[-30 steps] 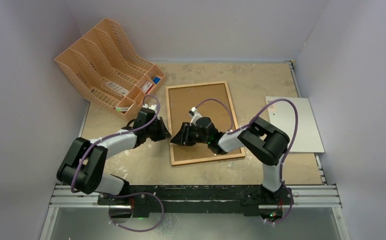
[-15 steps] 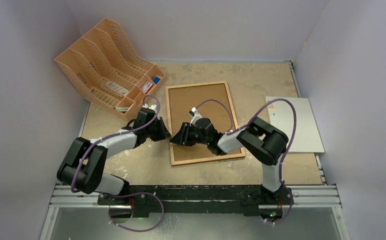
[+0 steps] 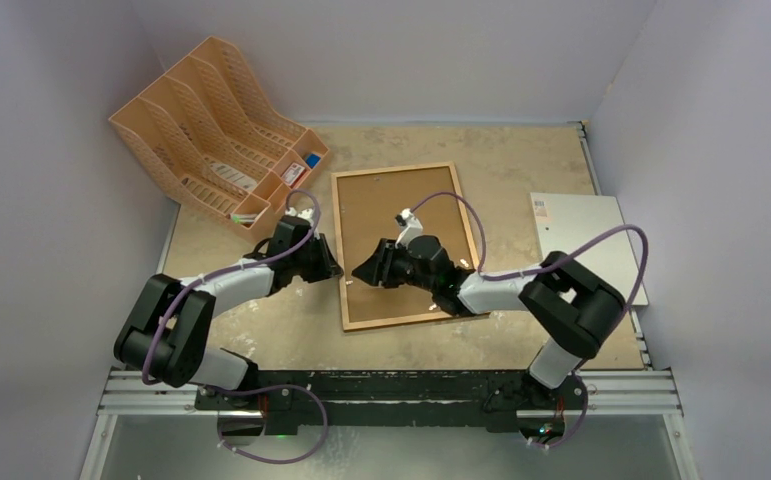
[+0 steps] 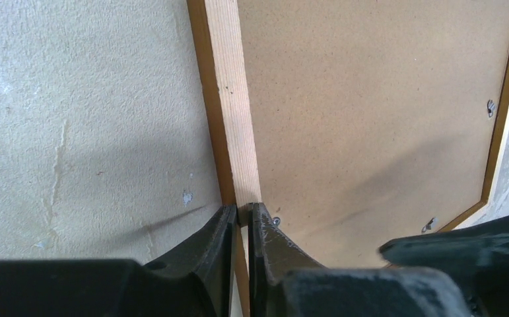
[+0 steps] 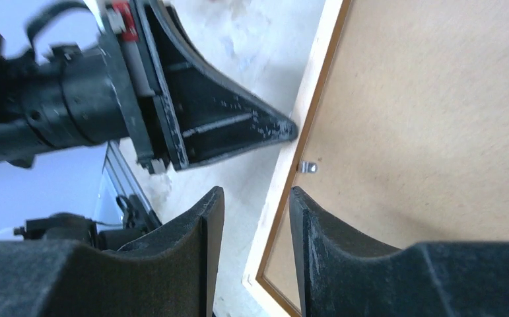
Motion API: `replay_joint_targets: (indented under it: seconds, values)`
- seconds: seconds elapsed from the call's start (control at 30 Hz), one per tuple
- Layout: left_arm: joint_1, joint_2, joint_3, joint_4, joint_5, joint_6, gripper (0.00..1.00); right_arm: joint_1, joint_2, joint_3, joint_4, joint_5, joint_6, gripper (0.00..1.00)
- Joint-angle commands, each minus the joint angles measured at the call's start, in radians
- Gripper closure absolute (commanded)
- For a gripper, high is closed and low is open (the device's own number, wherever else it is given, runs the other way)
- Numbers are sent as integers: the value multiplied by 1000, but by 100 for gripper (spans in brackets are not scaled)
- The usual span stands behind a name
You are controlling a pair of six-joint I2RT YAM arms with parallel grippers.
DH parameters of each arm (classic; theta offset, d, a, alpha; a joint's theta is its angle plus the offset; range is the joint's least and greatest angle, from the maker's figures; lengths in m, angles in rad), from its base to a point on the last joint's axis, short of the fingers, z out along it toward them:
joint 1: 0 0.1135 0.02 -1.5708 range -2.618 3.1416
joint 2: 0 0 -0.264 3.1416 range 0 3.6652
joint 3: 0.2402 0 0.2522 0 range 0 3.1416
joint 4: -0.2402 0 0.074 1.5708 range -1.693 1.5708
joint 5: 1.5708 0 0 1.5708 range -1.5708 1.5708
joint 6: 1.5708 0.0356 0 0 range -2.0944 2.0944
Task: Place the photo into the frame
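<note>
The frame (image 3: 393, 170) lies face down in the middle of the table, its thin brown moulding (image 4: 228, 99) around a brown fibreboard backing panel (image 3: 381, 210). My left gripper (image 4: 243, 210) is shut on the frame's left moulding, about halfway along that side (image 3: 335, 270). My right gripper (image 5: 257, 195) is open and holds nothing. It hovers just to the right of the left one (image 3: 361, 272), both fingers over the backing. A small metal tab (image 5: 309, 167) sits inside the moulding (image 5: 317, 72) by the left fingertips (image 5: 284, 129). The photo is out of view.
An orange-tan plastic file rack (image 3: 211, 130) stands at the back left. A stiff pale sheet with a small sticker (image 3: 591, 245) lies at the right edge of the table. Pale walls close in the left, back and right sides.
My right arm's elbow has swung out to the right and its wrist has shifted a little right over the backing. The left gripper and the frame have stayed put.
</note>
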Motion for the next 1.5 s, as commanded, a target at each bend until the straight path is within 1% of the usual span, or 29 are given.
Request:
replay_joint_targets:
  seconds: [0.0, 0.17, 0.27, 0.4, 0.5, 0.6, 0.7, 0.83, 1.03, 1.3, 1.47]
  values:
    - [-14, 35, -6, -80, -14, 5, 83, -47, -53, 29, -96, 77, -22, 56]
    - [-13, 52, 60, -81, -17, -17, 70, -119, -28, 91, -125, 34, -22, 56]
    - [-13, 82, 117, -83, -31, -24, 67, -145, 20, 173, -161, 9, -22, 56]
    - [-13, 128, 153, -84, -43, -25, 67, -146, 104, 285, -189, -5, -32, 56]
    - [-13, 157, 156, -88, -42, -30, 72, -151, 160, 347, -202, -15, -30, 56]
    - [-13, 157, 152, -89, -16, -36, 83, -157, 222, 419, -215, -35, -40, 56]
    - [-13, 131, 140, -100, -18, -32, 90, -160, 289, 494, -238, -34, -61, 56]
    - [-13, 126, 123, -114, -13, -25, 95, -167, 366, 584, -252, -36, -90, 55]
    - [-13, 128, 91, -91, 27, -33, 96, -178, 472, 728, -315, 10, -123, 55]
    - [-13, 131, 83, -88, 45, -41, 96, -200, 562, 820, -344, 77, -131, 55]
    - [-13, 143, 90, -96, 43, -34, 96, -209, 627, 878, -362, 35, -165, 55]
